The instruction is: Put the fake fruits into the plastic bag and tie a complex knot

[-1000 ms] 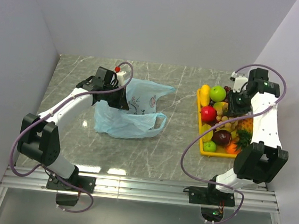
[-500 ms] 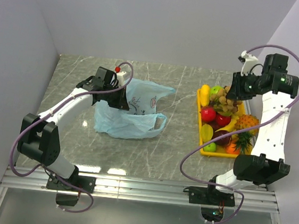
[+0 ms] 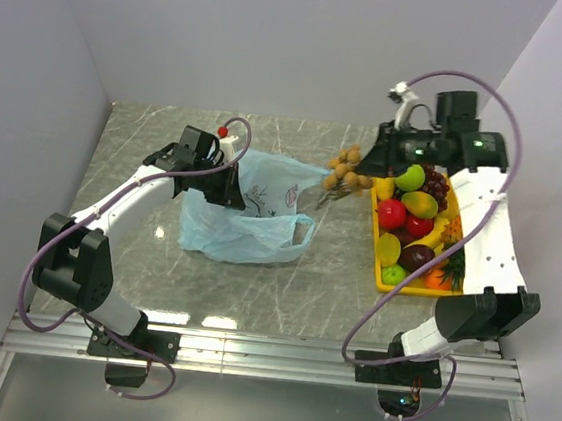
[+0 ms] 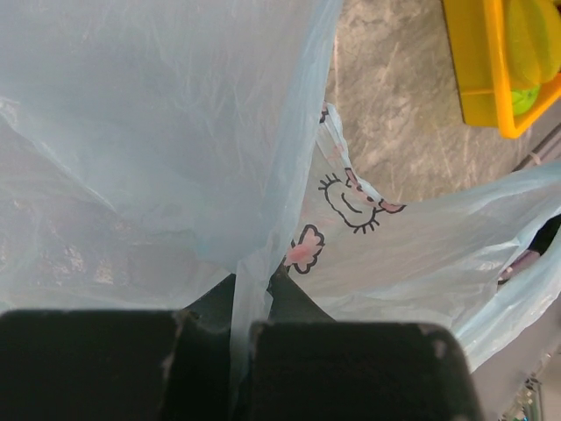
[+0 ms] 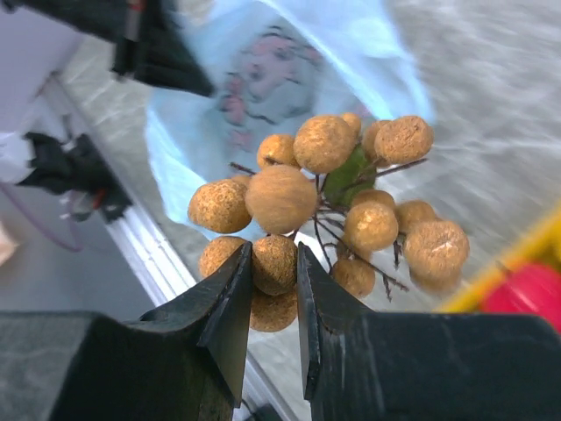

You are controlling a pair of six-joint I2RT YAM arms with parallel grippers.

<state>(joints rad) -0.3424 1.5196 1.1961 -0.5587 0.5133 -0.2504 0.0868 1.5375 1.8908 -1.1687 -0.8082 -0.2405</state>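
Observation:
The light-blue plastic bag [image 3: 246, 212] with pink cartoon print lies on the marble table, left of centre. My left gripper [image 3: 225, 187] is shut on a fold of the bag's edge [image 4: 263, 263] and holds it up. My right gripper [image 3: 364, 167] is shut on a bunch of brown longan-like fake fruits [image 3: 346, 172], pinching one ball [image 5: 274, 262] between its jaws. The bunch [image 5: 342, 206] hangs in the air between the bag and the yellow tray [image 3: 377, 246], just right of the bag's raised handle. No knot shows.
The yellow tray holds several fake fruits: a green apple [image 3: 410, 176], a mango [image 3: 419, 203], red apples [image 3: 392, 214], a banana, grapes and a pineapple. Grey walls close in the table on the left, back and right. A metal rail runs along the near edge.
My right gripper lifted the longan bunch out of the tray and carried it left to beside the bag. The left gripper and bag have stayed still.

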